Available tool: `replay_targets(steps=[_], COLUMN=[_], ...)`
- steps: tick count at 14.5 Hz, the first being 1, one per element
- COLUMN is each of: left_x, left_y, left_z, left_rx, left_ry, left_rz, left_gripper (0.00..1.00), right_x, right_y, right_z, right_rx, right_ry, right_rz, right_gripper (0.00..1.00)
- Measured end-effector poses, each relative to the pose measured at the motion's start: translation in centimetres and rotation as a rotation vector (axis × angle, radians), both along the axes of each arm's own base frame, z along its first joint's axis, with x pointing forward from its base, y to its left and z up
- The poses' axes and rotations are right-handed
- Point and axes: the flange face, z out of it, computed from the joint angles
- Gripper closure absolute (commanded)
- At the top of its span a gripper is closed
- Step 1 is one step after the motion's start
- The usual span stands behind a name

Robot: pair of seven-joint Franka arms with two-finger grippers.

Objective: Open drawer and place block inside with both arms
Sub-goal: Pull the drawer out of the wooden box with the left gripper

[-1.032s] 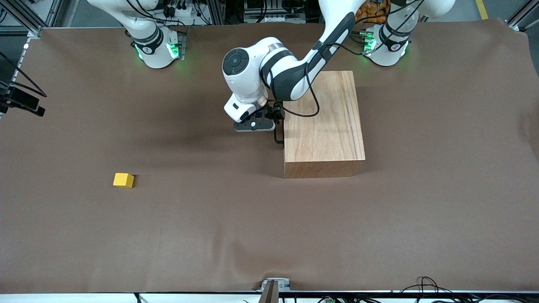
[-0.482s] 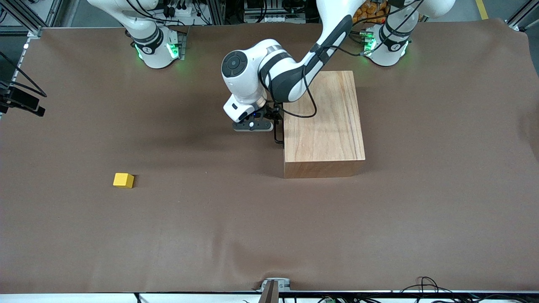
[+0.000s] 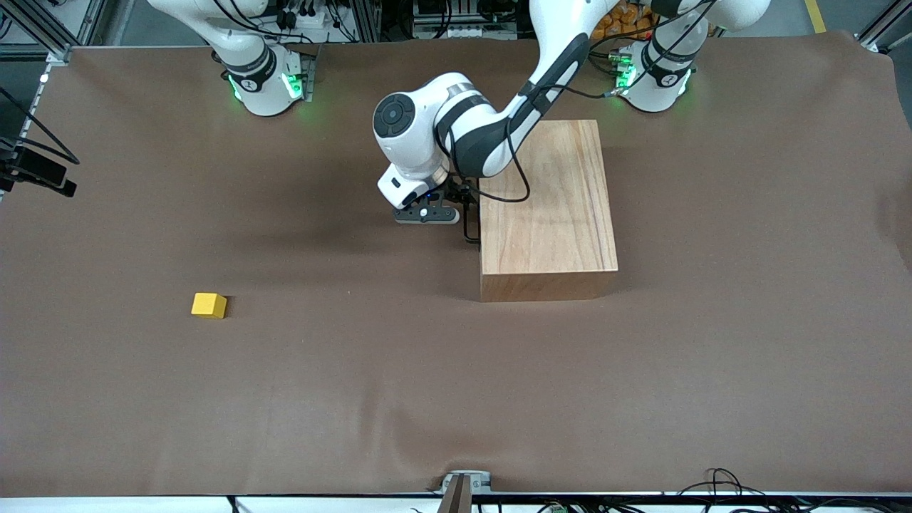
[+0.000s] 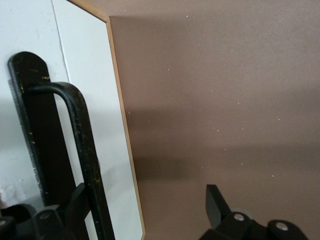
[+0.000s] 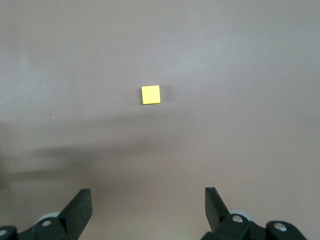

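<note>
drawer [image 3: 479, 214]: closed, its white front panel flush with the wooden box [image 3: 545, 203], on the side facing the right arm's end of the surface [image 3: 427, 370].
handle [image 4: 82, 150]: a thin black wire bar running along the drawer front; in the left wrist view one finger sits on the panel side of the bar and the other out over the bare surface, so the bar stands inside the gap.
left claw [image 3: 467, 206]: low at the drawer front, fingers apart and straddling the handle, not clamped on it.
pull direction: judged to be straight away from the box, toward the right arm's end of the surface, square to the handle's long axis.
block [image 3: 209, 305]: on the surface, well apart from the box, toward the right arm's end and nearer the front camera than the drawer.
right claw [image 5: 147, 210]: at the left edge of the front view, held high with the block below it in the right wrist view; fingers spread wide and empty; this arm waits.
nearer arm: left for the handle, right for the block.
next need: probably to close on the bar before pulling.
</note>
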Motion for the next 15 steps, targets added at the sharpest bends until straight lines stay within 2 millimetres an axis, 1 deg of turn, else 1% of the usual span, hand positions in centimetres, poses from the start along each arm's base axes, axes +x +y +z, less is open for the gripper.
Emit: replay_targets(steps=[2, 10, 15], left_x=[0.0, 0.0, -0.9], left_y=[-0.2, -1.9, -3.6], left_z=[0.0, 0.4, 0.8], left_rx=[-0.011, -0.142, -0.223], left_ry=[-0.002, -0.019, -0.038], left_rz=[0.001, 0.020, 0.017], left_gripper=[0.00, 0.00, 0.00], right_x=[0.0, 0.0, 0.0], right_y=[0.0, 0.0, 0.0], right_z=[0.0, 0.0, 0.0], right_rx=[0.000, 0.000, 0.000], right_ry=[0.000, 0.001, 0.001], right_rz=[0.000, 0.001, 0.001], right_gripper=[0.00, 0.00, 0.00])
